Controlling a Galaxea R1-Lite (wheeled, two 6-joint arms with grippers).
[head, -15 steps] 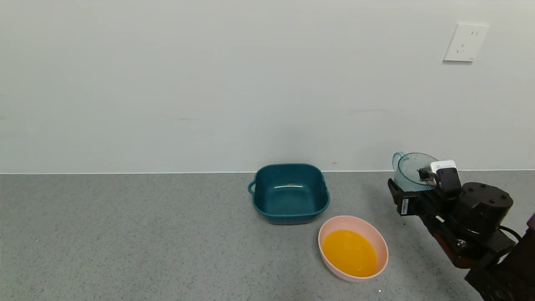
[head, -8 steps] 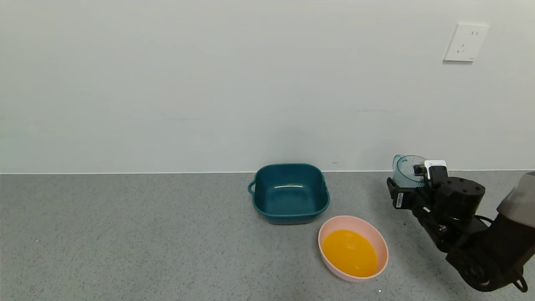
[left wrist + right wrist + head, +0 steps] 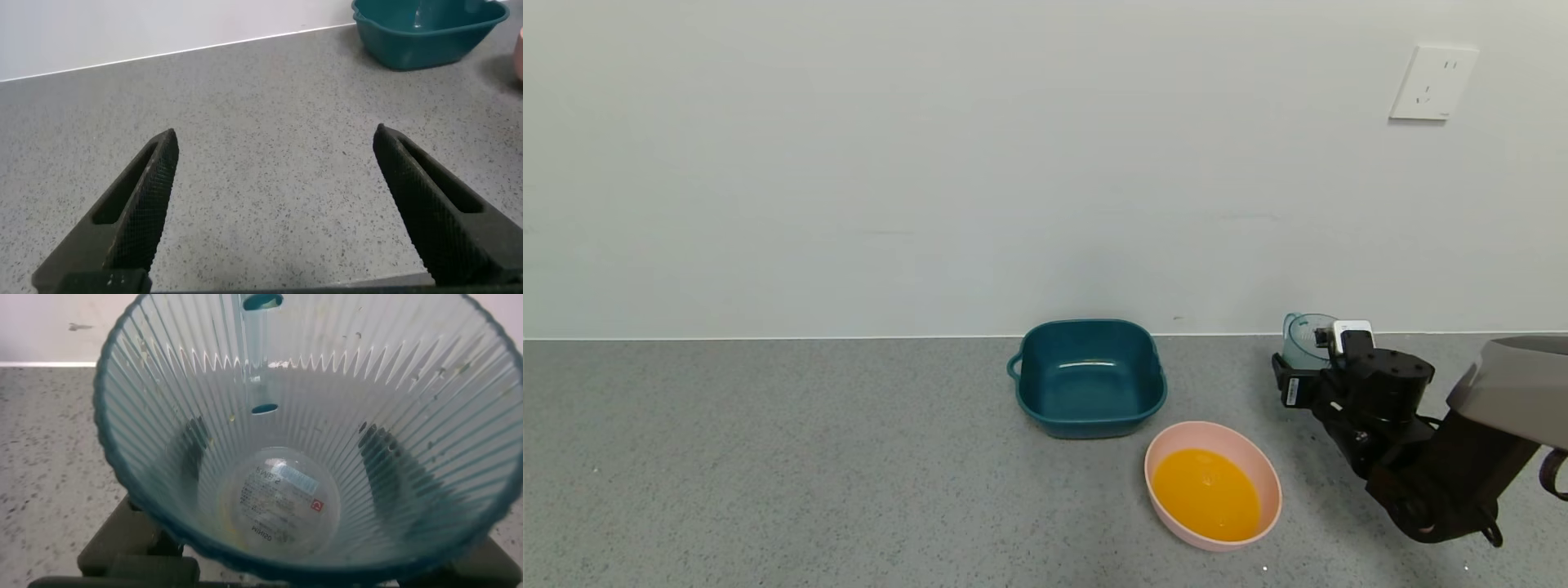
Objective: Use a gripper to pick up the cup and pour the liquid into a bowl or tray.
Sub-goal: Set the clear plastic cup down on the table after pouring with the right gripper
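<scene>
Dark teal square tub [image 3: 1089,379] with a side handle, standing on the speckled grey counter [image 3: 768,457] near the wall. White wall socket [image 3: 1432,82] mounted high up at right.

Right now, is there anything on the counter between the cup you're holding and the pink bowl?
Nothing visible. The right pincer holds the cup, already empty, near the wall; bare counter separates it from the pink bowl of orange liquid. The teal tub sits off to the side.

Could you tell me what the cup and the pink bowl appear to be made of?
The cup looks like translucent blue-grey ribbed plastic: the counter shows through its walls. The pink bowl, holding orange liquid, seems to be smooth, opaque matte plastic.
</scene>
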